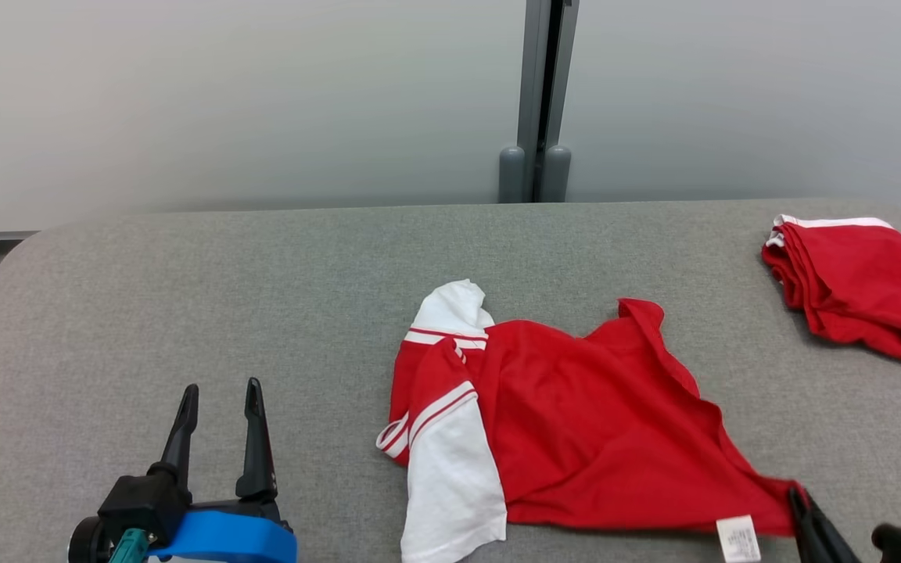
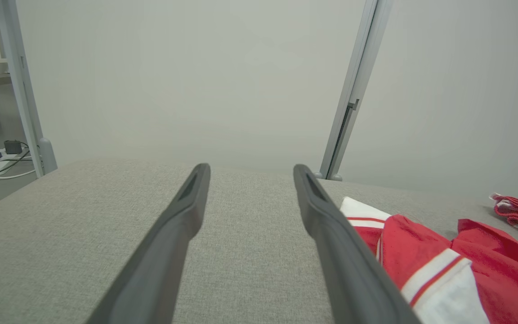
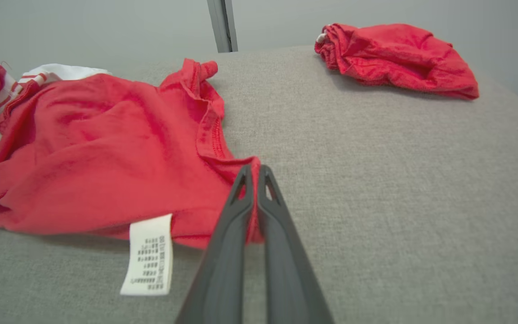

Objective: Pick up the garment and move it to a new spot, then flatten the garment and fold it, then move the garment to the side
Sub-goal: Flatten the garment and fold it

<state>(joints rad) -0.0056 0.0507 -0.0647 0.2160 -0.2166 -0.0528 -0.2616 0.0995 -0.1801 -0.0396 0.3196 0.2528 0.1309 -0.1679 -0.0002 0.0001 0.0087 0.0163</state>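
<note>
my right end effector (image 3: 254, 174) is clenched on the shirt (image 1: 576, 422) corner, shirt lying lower centre of the head frame; left end effector (image 1: 220, 391) released. i'd lift slowly, then grab the opposite corner.

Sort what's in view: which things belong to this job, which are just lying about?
In the job: red-and-white shirt, its corner pinched by the right gripper; left gripper, open and empty.
Lying about: folded red garment, far right.
</note>
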